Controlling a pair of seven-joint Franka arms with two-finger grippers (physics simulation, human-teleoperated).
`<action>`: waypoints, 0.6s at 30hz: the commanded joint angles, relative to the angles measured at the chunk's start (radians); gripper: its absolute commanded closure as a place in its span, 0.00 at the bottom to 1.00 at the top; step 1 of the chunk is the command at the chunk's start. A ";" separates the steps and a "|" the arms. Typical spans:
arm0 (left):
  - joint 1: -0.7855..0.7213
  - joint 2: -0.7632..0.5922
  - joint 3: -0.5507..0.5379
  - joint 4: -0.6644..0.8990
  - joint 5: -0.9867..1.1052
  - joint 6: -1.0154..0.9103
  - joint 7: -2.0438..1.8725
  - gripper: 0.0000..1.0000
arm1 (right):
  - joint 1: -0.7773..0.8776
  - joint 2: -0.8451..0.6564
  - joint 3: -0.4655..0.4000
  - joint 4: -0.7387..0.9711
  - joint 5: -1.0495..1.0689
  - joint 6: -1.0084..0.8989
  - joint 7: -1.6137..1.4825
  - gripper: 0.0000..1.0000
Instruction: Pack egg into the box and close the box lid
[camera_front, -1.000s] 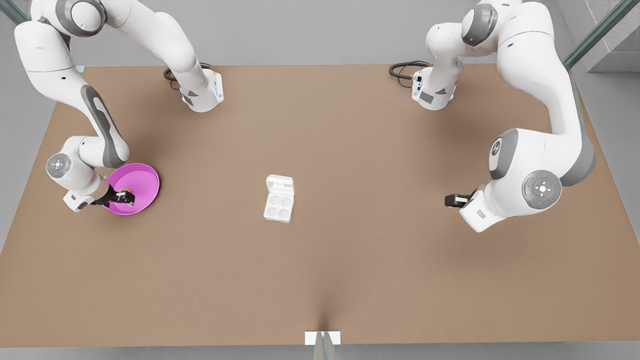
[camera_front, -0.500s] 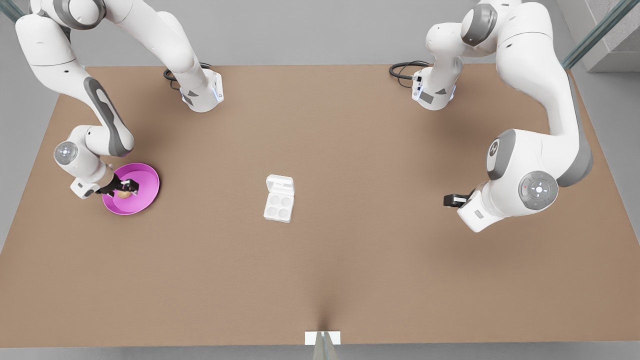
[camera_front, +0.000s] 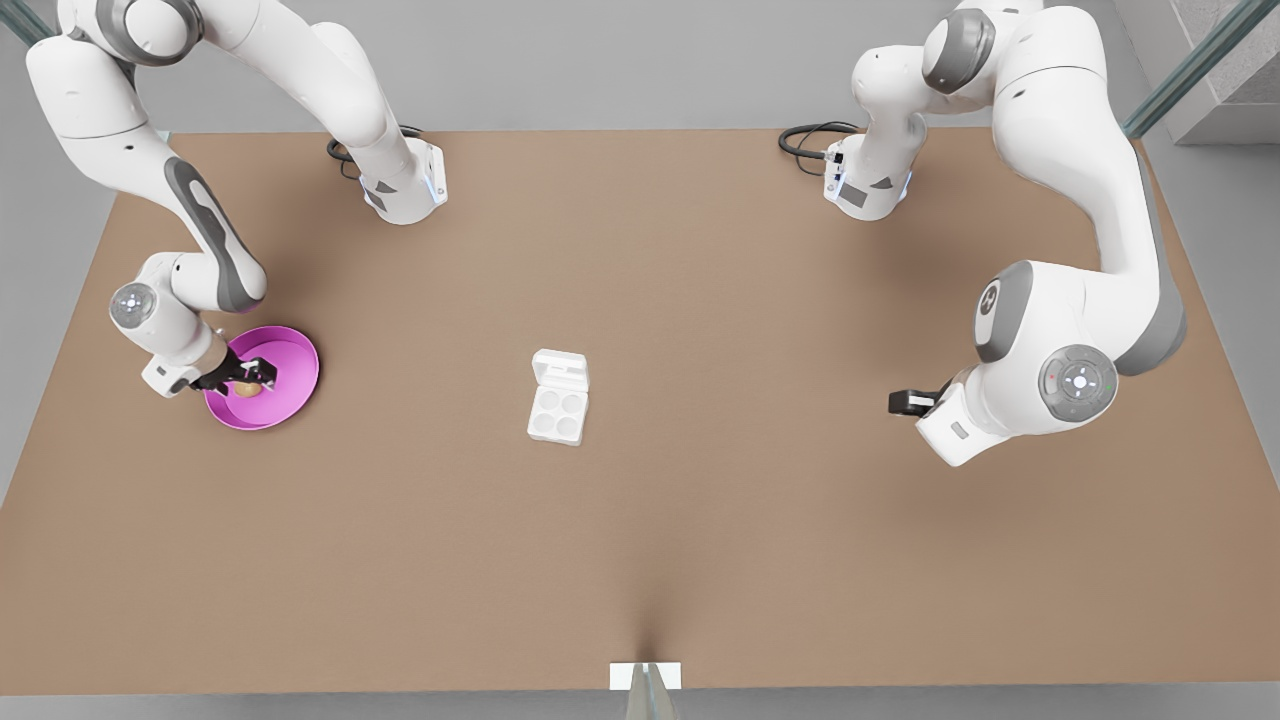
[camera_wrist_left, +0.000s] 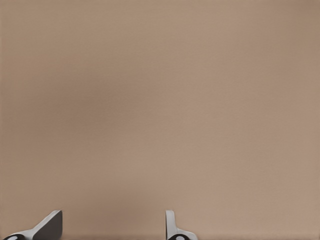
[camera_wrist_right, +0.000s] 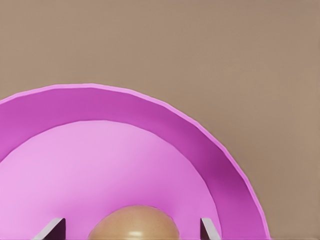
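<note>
- The egg (camera_front: 247, 388) lies in the pink plate (camera_front: 295, 355) at the front view's left, so nothing is packed yet.
- The right gripper (camera_front: 250, 381) is low over the plate; in the right wrist view its fingers (camera_wrist_right: 51, 228) are spread on either side of the egg (camera_wrist_right: 134, 222), seemingly not pinching it.
- The box (camera_front: 557, 414) sits mid-table, well apart from the plate, its four cups bare and the box lid (camera_front: 561, 370) folded open.
- The left gripper (camera_front: 903, 401) waits at the front view's right above bare table (camera_wrist_left: 160, 100), fingers (camera_wrist_left: 50, 226) spread.
- Grasping, carrying, placing and closing the lid all remain.
</note>
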 joint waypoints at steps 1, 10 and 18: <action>0.002 -0.001 0.000 0.001 0.001 0.000 0.001 0.00 | -0.001 0.000 0.000 0.001 -0.007 0.004 -0.018 0.05; -0.009 -0.003 -0.002 0.001 0.027 -0.002 0.001 0.00 | 0.001 0.004 0.000 0.001 -0.005 0.004 -0.018 0.31; -0.011 -0.003 -0.002 -0.006 0.027 0.000 0.000 0.00 | 0.001 -0.013 0.001 0.001 -0.005 0.001 -0.018 0.40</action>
